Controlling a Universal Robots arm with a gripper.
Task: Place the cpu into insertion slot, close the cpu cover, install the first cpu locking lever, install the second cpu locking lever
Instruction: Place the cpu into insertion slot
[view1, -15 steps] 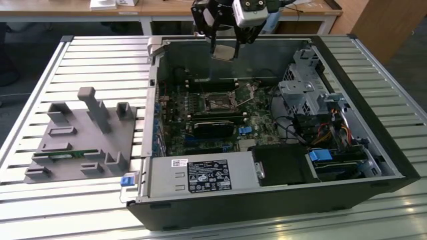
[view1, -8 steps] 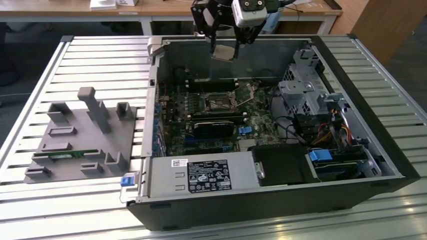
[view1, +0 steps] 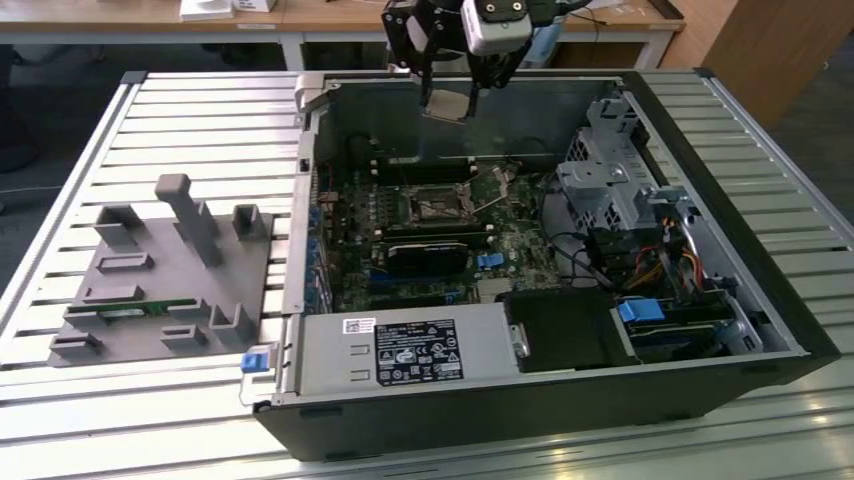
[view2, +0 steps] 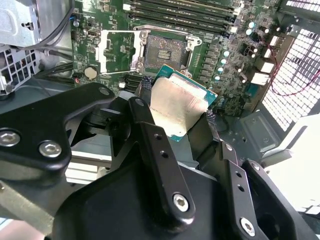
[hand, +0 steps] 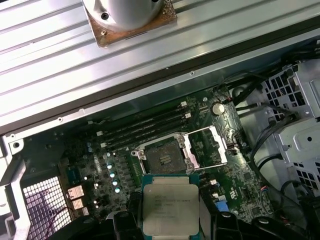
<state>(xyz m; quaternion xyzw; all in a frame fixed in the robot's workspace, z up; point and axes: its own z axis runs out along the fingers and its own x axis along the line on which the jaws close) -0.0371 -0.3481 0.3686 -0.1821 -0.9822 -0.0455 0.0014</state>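
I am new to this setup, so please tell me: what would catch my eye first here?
The end effector holds a small silver chip above the open computer case. Below, on the green board, the empty socket lies with its metal cover flipped open. A grey holder stands on the exterior view's left.

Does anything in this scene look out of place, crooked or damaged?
Nothing looks damaged or spilled. The gripper holds the cpu above the open case, slightly tilted in the exterior view. The socket is empty, and the cpu cover lies swung open beside it.
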